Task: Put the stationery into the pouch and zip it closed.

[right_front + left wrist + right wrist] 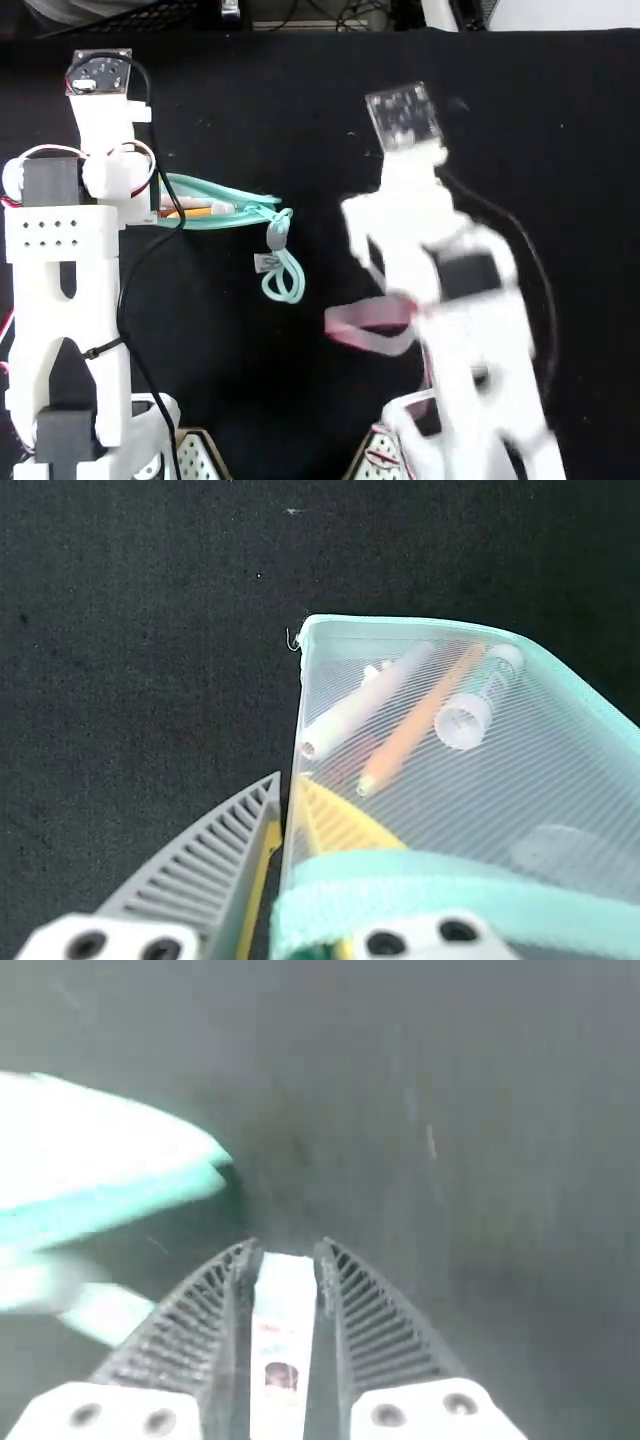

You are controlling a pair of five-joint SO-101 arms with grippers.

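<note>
Left hand (290, 788) is clamping the edge of the pouch (500, 790), which is held up above the black worktop (150, 630) and holding a white pen (365, 702), an orange pencil (420, 722) and a tube (478, 698). Right hand (285, 1252) is pinching a white piece (283, 1310) between near-closed fingers, with the pouch beyond it.

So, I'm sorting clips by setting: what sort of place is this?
Likely a robotics lab bench: a black-covered table, a left arm and right arm mounted side by side, cables at the far edge.
</note>
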